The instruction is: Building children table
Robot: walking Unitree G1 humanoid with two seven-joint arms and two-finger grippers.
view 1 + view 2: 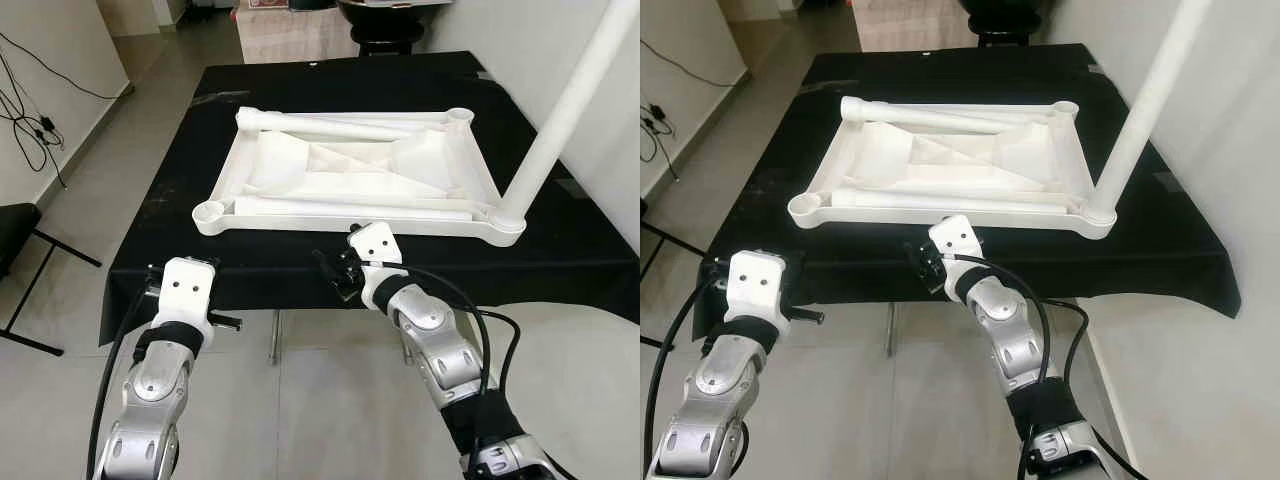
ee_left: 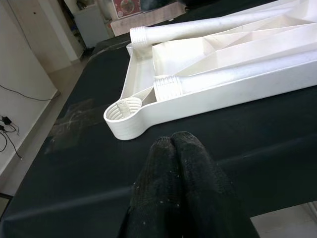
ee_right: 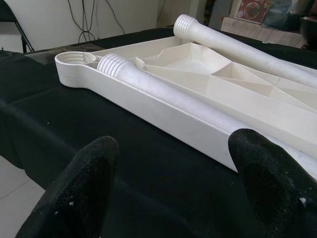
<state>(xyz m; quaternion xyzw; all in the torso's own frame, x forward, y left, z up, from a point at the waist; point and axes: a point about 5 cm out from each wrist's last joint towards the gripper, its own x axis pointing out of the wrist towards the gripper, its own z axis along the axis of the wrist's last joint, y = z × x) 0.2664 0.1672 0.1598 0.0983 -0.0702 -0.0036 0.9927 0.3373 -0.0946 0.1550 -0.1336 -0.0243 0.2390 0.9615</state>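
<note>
A white children's table top (image 1: 445,165) lies upside down on a black-covered table (image 1: 180,180). One white leg (image 1: 565,105) stands upright in its near right corner socket. Two loose legs lie inside the top, one along the far side (image 1: 340,127) and one along the near side (image 1: 350,205). The near left socket (image 1: 208,212) is empty. My right gripper (image 3: 173,173) is open at the table's front edge, facing the near side and its leg (image 3: 163,91). My left gripper (image 2: 172,144) is shut on nothing, a little short of the near left socket (image 2: 122,110).
A dark stool (image 1: 385,25) stands beyond the table's far edge. A black folding stand (image 1: 15,240) and cables (image 1: 30,120) are at the left wall. A white wall runs close along the right. Tiled floor lies below the table front.
</note>
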